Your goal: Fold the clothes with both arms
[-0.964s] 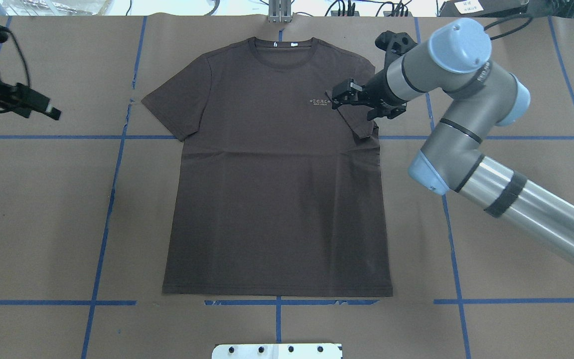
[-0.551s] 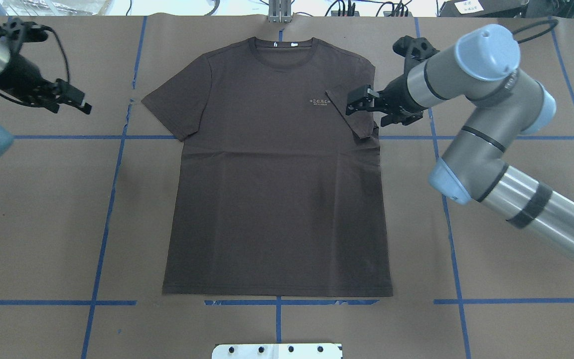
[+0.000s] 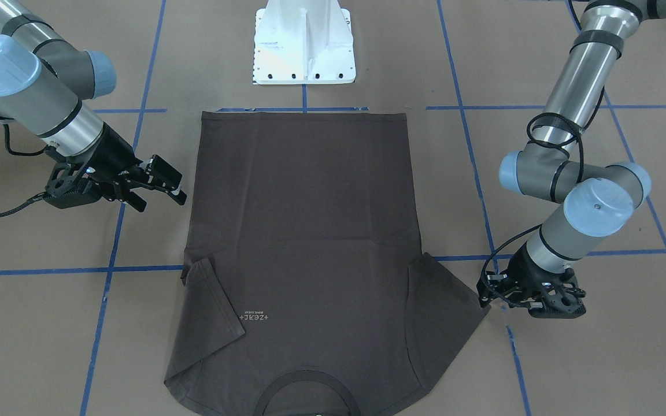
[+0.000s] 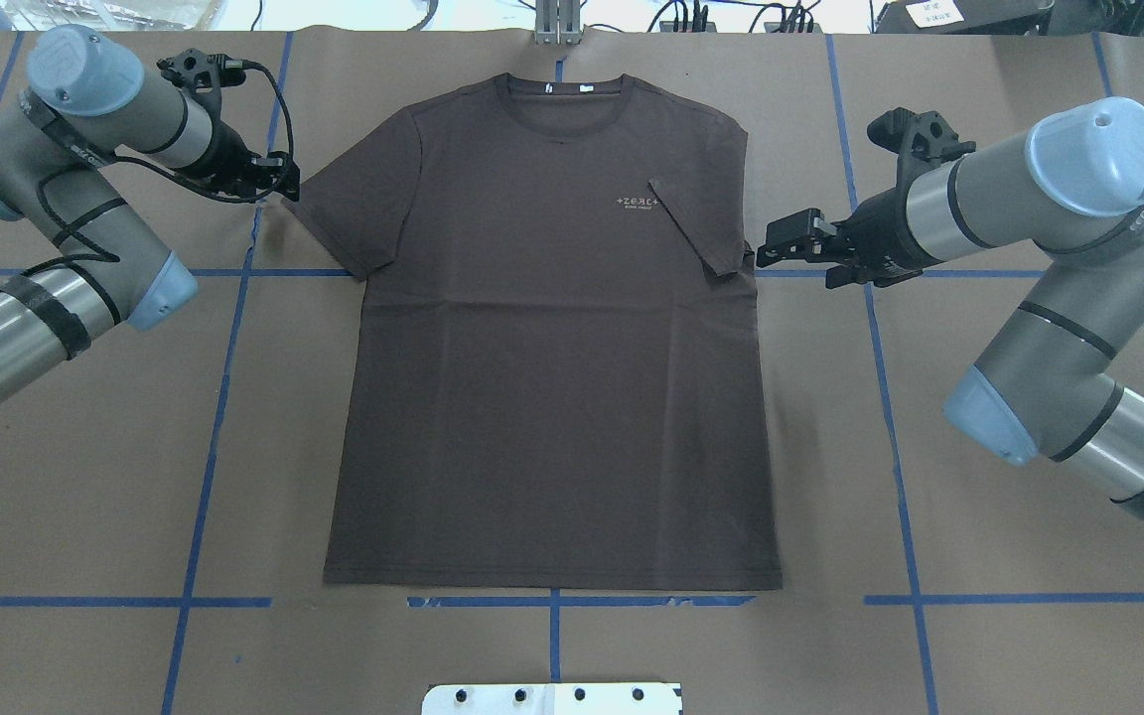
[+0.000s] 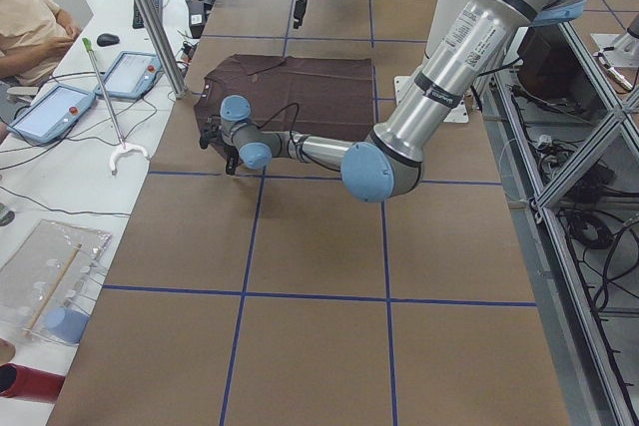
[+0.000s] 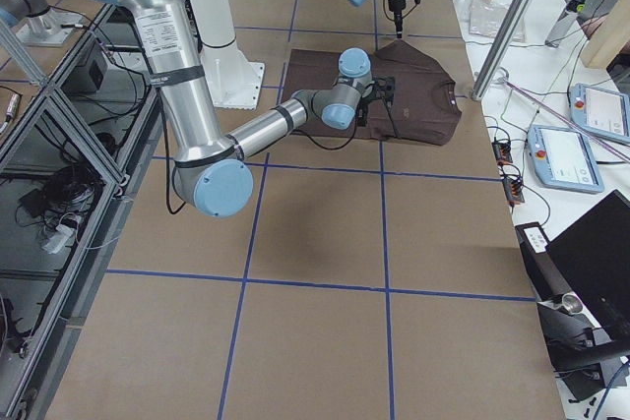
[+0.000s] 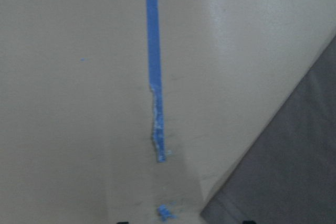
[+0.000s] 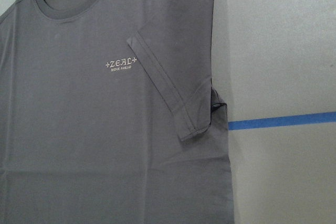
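Observation:
The dark brown-grey T-shirt [image 4: 552, 377] lies flat on the table, collar at the far edge. Its sleeve on my right side [image 4: 701, 223] is folded in over the chest, beside the pale logo [image 4: 639, 203]. The other sleeve [image 4: 354, 209] is spread out. My right gripper [image 4: 763, 248] is open and empty, just right of the shirt's edge; it also shows in the front view [image 3: 162, 196]. My left gripper [image 4: 286, 185] hangs at the tip of the spread sleeve, also in the front view [image 3: 485, 293]. The left wrist view shows the sleeve corner [image 7: 294, 171], with the fingertips apart at its bottom edge.
The white bolted pedestal base [image 4: 552, 698] stands near the shirt's hem. Blue tape lines [image 4: 224, 377] cross the brown table cover. A metal post [image 4: 557, 25] stands at the far edge by the collar. A person and tablets [image 5: 60, 112] are beyond that edge.
My right gripper has pulled back to the right, off the folded sleeve and clear of the shirt. My left arm has swung in from the left to the spread sleeve's tip.

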